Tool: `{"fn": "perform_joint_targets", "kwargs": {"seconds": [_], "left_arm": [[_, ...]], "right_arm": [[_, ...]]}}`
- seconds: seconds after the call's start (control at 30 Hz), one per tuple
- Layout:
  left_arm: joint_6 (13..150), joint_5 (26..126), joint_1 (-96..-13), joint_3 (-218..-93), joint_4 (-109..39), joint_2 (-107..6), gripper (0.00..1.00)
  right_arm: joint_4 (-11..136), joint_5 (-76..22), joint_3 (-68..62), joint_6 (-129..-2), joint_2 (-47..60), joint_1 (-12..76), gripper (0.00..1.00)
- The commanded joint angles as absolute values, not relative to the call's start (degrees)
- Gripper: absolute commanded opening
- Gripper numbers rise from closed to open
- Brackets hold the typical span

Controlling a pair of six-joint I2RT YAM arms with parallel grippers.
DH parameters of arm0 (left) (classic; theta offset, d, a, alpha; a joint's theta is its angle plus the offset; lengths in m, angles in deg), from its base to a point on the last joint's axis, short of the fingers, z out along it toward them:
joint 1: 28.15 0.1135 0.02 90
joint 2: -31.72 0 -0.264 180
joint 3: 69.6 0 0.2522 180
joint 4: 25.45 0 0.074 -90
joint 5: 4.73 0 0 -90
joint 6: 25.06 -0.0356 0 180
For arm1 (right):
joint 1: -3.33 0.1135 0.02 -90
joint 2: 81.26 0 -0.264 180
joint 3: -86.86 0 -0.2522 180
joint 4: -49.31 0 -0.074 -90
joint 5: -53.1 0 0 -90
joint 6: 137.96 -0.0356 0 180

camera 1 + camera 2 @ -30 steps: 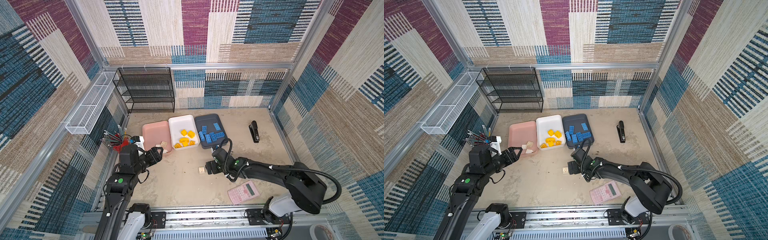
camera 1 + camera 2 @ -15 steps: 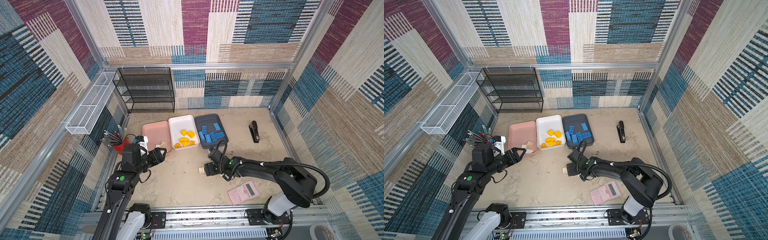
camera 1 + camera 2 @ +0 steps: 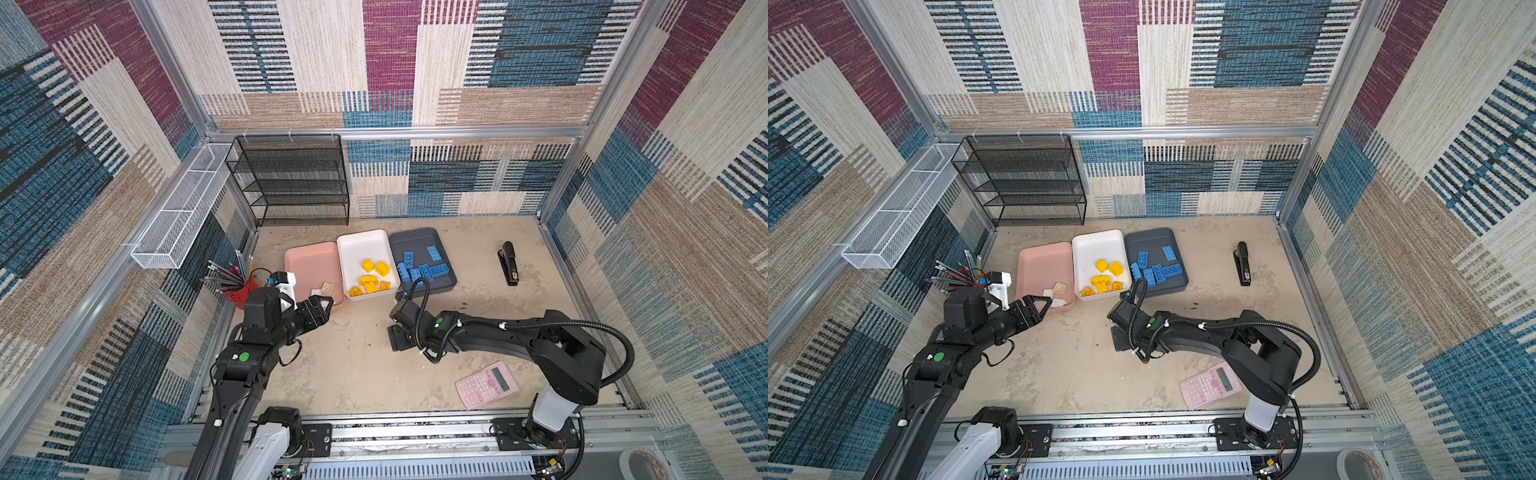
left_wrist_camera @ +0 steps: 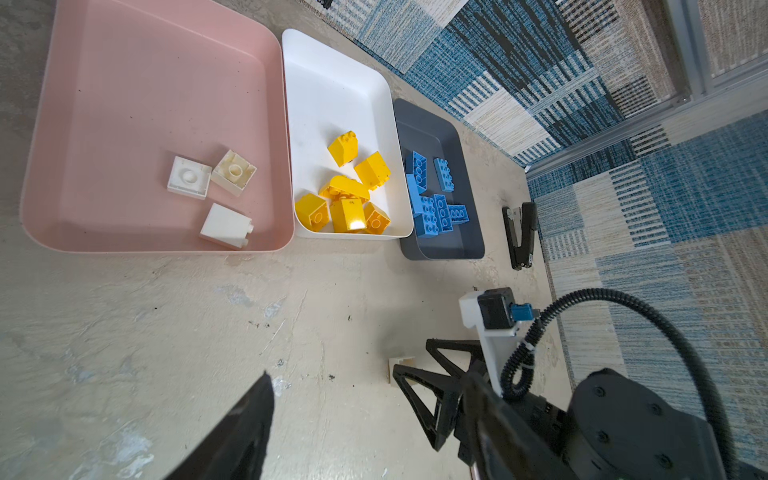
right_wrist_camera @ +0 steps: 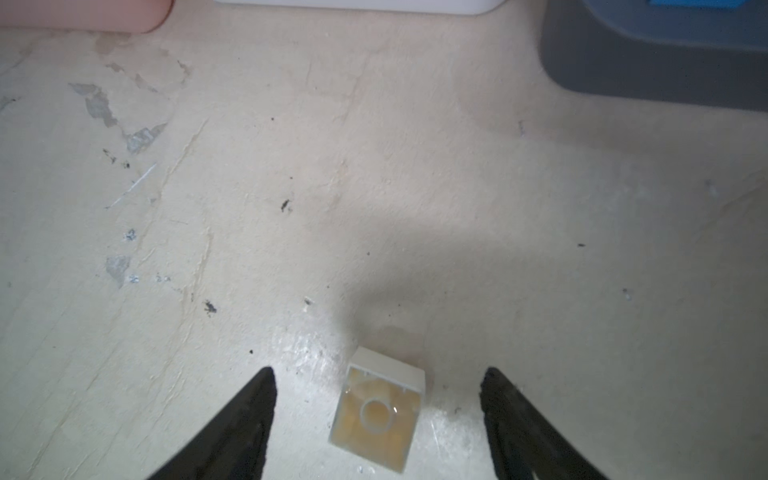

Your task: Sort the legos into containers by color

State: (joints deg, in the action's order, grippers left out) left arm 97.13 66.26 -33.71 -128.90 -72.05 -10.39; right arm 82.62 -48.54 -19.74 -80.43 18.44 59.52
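Right gripper (image 5: 378,370) is above the table, jaws wide apart, over the last loose cream brick (image 5: 378,411). There is a gap on both sides and no contact, so it holds nothing. The brick sits hollow side up on the bare table, near side of the white tray (image 3: 361,247), roughly centre.

Risks:
- The brick is skewed to the jaw line. The fingers (image 5: 249,415) probably meet corners first, so it twists or squirts out.
- The tips may scrape the table if they go too low.
- The cream ones live in the pink tray (image 3: 309,257); the white tray holds yellow and the grey tray (image 3: 411,241) holds blue. Colour-matching brick to tray gives a wrong drop.
- Left gripper (image 3: 322,305) hangs at the pink tray's near rim, jaws parted and empty. It sits in the likely delivery path, so there's a clash risk.
- A short release clips the rim and the brick bounces out.
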Motion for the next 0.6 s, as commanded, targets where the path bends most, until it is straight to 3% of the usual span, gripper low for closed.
{"fn": "perform_joint_targets", "kwargs": {"seconds": [0.0, 0.23, 0.43, 0.57], "left_arm": [[95.62, 65.58, -33.55, -128.71, -71.58, -10.38, 0.73], [95.62, 65.23, -33.42, -128.60, -71.36, -10.45, 0.73], [95.93, 64.97, -33.08, -128.47, -71.21, -10.69, 0.73], [95.97, 64.88, -32.81, -128.44, -71.08, -10.74, 0.73]], "right_arm": [[84.97, -50.90, -18.09, -82.09, 20.36, 60.02, 0.72], [84.47, -49.32, -18.04, -81.97, 21.81, 60.74, 0.56], [84.82, -49.44, -18.22, -82.26, 22.72, 61.76, 0.54], [84.83, -49.44, -18.64, -82.23, 23.24, 62.06, 0.47]]}}
